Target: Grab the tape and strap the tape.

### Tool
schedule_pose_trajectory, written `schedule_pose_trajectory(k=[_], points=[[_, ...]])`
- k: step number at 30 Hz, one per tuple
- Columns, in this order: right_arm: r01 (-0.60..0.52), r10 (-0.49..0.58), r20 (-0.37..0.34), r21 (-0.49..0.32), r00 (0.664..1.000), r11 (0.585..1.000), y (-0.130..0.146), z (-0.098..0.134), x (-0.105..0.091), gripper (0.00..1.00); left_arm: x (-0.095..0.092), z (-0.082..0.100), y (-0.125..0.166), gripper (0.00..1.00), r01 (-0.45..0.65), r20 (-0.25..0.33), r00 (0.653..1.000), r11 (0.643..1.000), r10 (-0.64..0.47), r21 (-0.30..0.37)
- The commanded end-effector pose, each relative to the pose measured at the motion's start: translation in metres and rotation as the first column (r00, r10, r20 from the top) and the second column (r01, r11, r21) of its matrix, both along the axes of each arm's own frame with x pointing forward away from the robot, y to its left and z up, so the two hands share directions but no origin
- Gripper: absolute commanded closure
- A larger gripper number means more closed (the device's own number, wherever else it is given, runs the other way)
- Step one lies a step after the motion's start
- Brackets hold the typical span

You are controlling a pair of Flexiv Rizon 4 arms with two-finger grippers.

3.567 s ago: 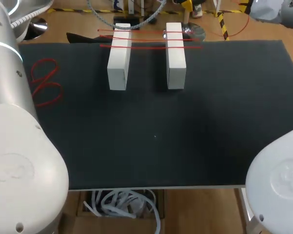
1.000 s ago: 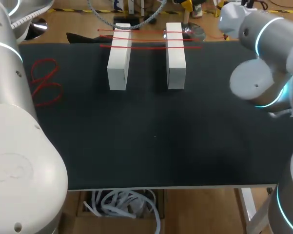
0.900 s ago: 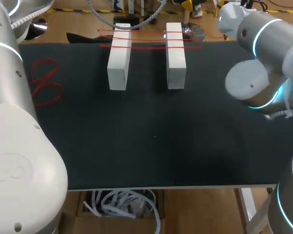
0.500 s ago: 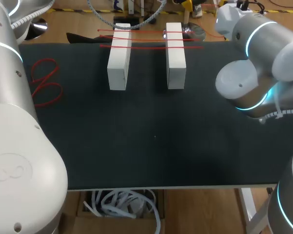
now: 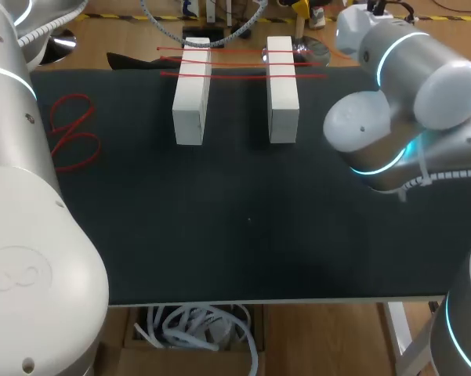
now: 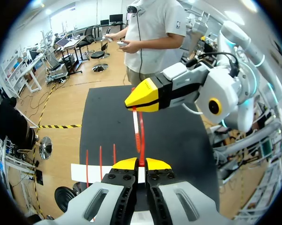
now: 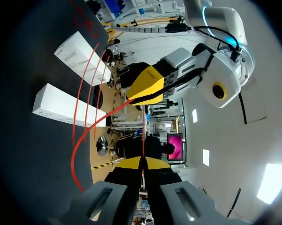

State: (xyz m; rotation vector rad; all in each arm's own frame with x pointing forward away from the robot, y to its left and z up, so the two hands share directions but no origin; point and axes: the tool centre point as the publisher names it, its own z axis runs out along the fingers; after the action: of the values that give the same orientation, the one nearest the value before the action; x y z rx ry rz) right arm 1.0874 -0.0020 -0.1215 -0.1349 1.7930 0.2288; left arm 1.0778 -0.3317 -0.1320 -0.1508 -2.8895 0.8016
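Note:
Two white blocks (image 5: 192, 94) (image 5: 282, 86) stand side by side at the mat's far edge, with several red tape strands (image 5: 243, 75) stretched across them. Both grippers are out of the head view. In the left wrist view my left gripper (image 6: 141, 163) is shut on another red tape strand (image 6: 140, 136), which runs straight ahead to my right gripper (image 6: 148, 96). In the right wrist view my right gripper (image 7: 143, 162) is shut on the same tape (image 7: 87, 133), facing my left gripper (image 7: 148, 84). The slack curves down beside the blocks (image 7: 61, 107).
Spare red tape loops (image 5: 70, 133) lie on the black mat (image 5: 251, 235) at its left side. My right arm's elbow (image 5: 368, 133) hangs over the mat's right part. My left arm's big white link (image 5: 31, 258) fills the near left corner.
My right arm has swung leftward over the mat in the last second; several seconds ago it was low at the near right corner. Blocks and loose loops have not moved.

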Motion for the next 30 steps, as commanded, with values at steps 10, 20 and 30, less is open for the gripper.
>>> schedule_pose_trajectory(k=[10,20,30], points=[[0.153,-0.154,-0.024,-0.058,0.988,0.987,0.0112,0.0045,-0.0032,1.0,0.0006,0.0008,-0.0003,1.0,0.001,-0.002,1.0,1.0,-0.001,0.004],[0.134,-0.136,-0.037,-0.052,0.99,0.99,0.0112,0.0035,-0.0018,1.0,0.0006,0.0008,-0.0003,1.0,0.001,-0.002,1.0,1.0,-0.001,0.004],[0.106,-0.109,-0.05,-0.055,0.993,0.993,0.0116,-0.0005,-0.0011,1.0,0.0006,0.0008,-0.0003,1.0,0.001,-0.002,1.0,1.0,-0.001,0.004]])
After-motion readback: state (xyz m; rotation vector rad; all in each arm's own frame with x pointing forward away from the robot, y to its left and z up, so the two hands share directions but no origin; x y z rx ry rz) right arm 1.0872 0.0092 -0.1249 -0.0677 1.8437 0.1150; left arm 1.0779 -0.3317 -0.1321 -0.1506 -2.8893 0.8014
